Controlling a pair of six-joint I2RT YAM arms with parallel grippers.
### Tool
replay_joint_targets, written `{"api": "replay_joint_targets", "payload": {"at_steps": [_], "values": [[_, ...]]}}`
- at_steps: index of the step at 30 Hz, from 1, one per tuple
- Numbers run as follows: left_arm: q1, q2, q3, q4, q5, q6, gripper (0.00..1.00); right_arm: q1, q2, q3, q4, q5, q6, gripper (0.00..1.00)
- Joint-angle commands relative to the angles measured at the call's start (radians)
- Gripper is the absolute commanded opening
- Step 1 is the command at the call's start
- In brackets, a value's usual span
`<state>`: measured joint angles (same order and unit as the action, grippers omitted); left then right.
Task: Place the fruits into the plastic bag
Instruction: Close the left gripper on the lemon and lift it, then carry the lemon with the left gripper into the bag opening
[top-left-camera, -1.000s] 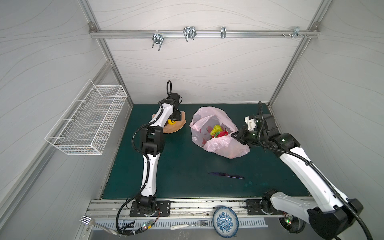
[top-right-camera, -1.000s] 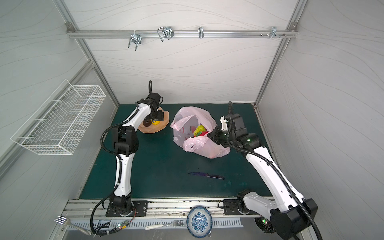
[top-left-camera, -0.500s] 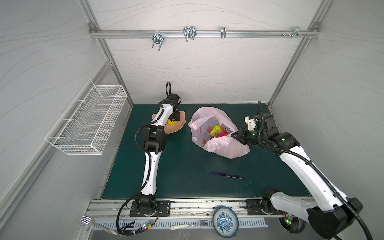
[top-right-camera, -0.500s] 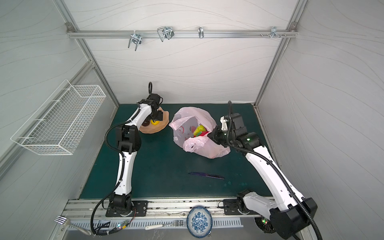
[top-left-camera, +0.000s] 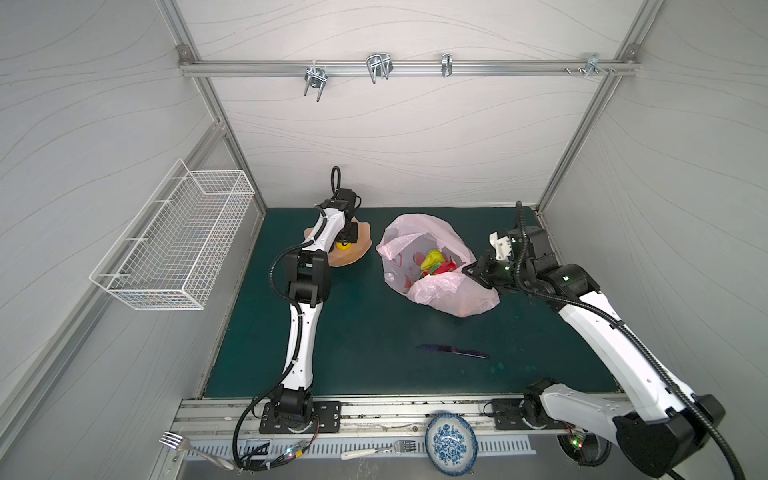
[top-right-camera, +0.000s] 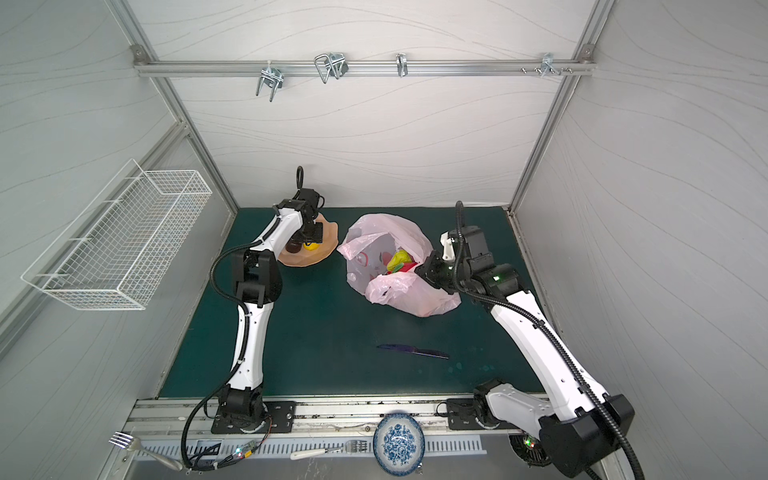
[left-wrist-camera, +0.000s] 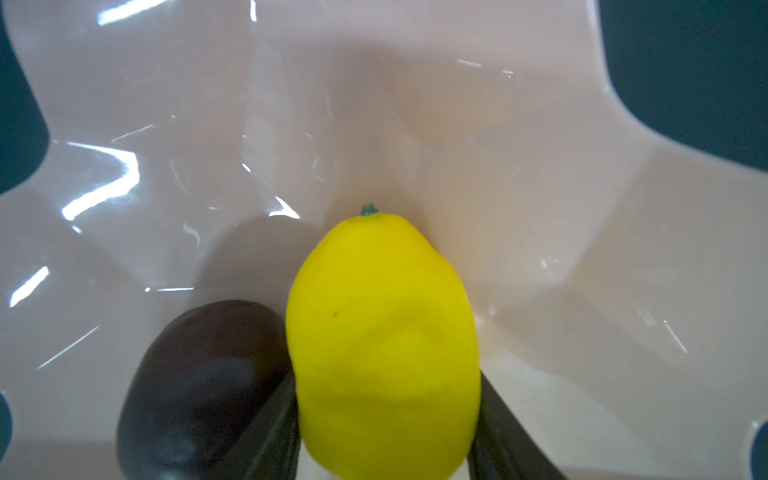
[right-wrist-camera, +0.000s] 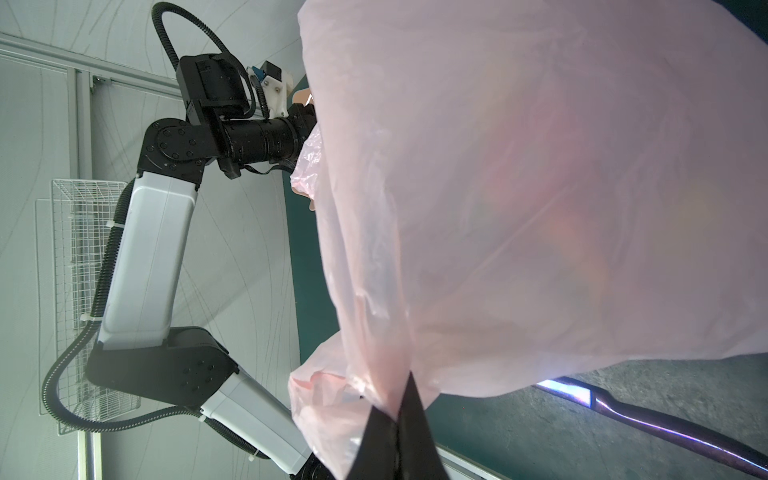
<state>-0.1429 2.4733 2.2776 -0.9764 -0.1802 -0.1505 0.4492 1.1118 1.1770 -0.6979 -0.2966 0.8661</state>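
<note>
A yellow lemon (left-wrist-camera: 382, 332) and a dark brown round fruit (left-wrist-camera: 199, 386) lie side by side in the peach scalloped bowl (top-left-camera: 353, 255) at the back left. My left gripper (left-wrist-camera: 386, 374) reaches down into the bowl, and its two black fingers press against both sides of the lemon. The pale pink plastic bag (top-left-camera: 449, 291) lies open in the middle of the mat, with yellow, green and red fruits (top-left-camera: 434, 261) inside. My right gripper (right-wrist-camera: 399, 399) is shut on the bag's rim and holds the mouth up. In both top views the left gripper (top-right-camera: 309, 237) hides part of the bowl.
A dark purple knife (top-left-camera: 453, 351) lies on the green mat in front of the bag. A white wire basket (top-left-camera: 174, 241) hangs on the left wall. A blue patterned plate (top-left-camera: 451, 442) and two forks sit on the front rail.
The left gripper's jaws have closed in on the lemon in the bowl, and the left arm's elbow shifted a little. The right arm and the bag have not moved.
</note>
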Motion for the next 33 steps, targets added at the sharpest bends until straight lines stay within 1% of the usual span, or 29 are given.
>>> {"api": "replay_joint_targets", "payload": {"at_steps": [1,6,10,16,20,24,26,30,33], "values": [[0.006,-0.103,-0.036,0.026,0.009,0.002,0.40,-0.007,-0.006,0.020,-0.020,0.006,-0.007,0.00],[0.008,-0.229,-0.133,0.082,0.020,0.002,0.35,-0.007,-0.007,0.020,-0.012,0.005,-0.004,0.00],[0.010,-0.305,-0.177,0.096,0.041,0.001,0.32,-0.007,-0.010,0.014,-0.009,0.001,-0.003,0.00],[0.010,-0.437,-0.284,0.147,0.091,0.003,0.31,-0.007,-0.018,0.012,-0.003,0.002,-0.003,0.00],[0.011,-0.539,-0.384,0.186,0.134,0.014,0.30,-0.007,-0.023,0.004,-0.001,0.000,0.000,0.00],[0.008,-0.674,-0.554,0.257,0.187,0.027,0.28,-0.007,-0.027,0.005,0.000,-0.002,-0.002,0.00],[0.000,-0.741,-0.636,0.296,0.230,0.052,0.27,-0.007,-0.030,0.004,0.000,-0.003,-0.001,0.00],[-0.053,-0.905,-0.855,0.398,0.272,0.129,0.27,-0.007,-0.035,0.001,0.003,-0.006,0.001,0.00],[-0.082,-1.023,-0.995,0.452,0.301,0.140,0.24,-0.007,-0.035,-0.001,0.002,-0.009,0.001,0.00]]}}
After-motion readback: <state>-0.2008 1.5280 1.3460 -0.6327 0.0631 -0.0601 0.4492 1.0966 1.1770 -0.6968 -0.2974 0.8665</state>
